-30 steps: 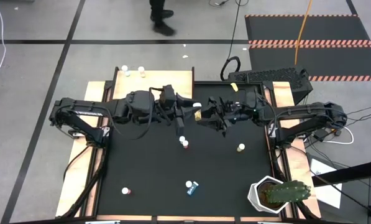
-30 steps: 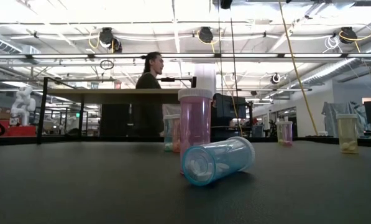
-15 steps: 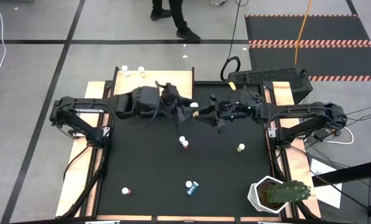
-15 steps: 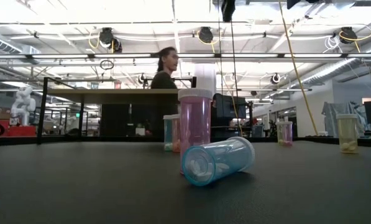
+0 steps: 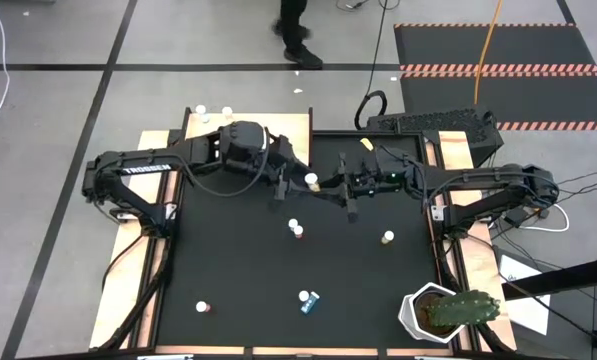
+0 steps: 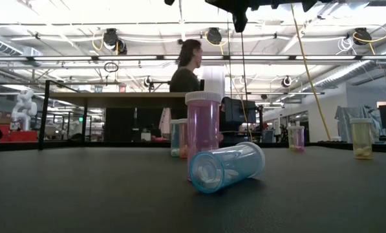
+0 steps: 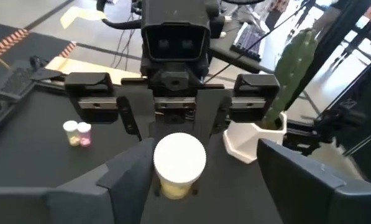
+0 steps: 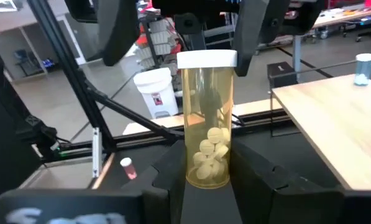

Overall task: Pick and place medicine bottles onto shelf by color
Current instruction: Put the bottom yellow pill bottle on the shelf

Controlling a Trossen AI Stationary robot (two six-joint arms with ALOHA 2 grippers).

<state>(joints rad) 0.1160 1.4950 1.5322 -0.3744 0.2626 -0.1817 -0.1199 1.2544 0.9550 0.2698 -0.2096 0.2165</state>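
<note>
My right gripper (image 5: 321,184) is shut on a yellow-tan medicine bottle (image 8: 207,134) with a white cap (image 5: 311,180), above the far middle of the black mat. My left gripper (image 7: 204,180) is open. Its fingers come down on either side of the bottle's cap, as the right wrist view shows (image 8: 250,37); I cannot tell whether they touch it. The pale-wood shelf (image 5: 263,125) stands at the far edge with two bottles near its far left corner (image 5: 201,112). Other bottles stand on the mat: red (image 5: 298,233), yellow (image 5: 387,237), red (image 5: 202,306). A blue one (image 5: 308,299) lies on its side. My right gripper pinches the lower part of the bottle's body (image 8: 207,177) between its two fingers, coming level from the table's right. The bottle stands upright with its cap up, lifted clear of the mat.
A white pot with a green cactus (image 5: 448,312) stands at the near right corner. In the low view the lying blue bottle (image 6: 226,167) and an upright pink one (image 6: 202,133) are nearest. A person (image 6: 187,71) walks beyond the far edge.
My right gripper has gone a little toward the table's left with the yellow bottle, which stays upright. My left arm has drawn toward the far edge, and its gripper has turned onto the bottle's cap. The person beyond the table has walked toward the right.
</note>
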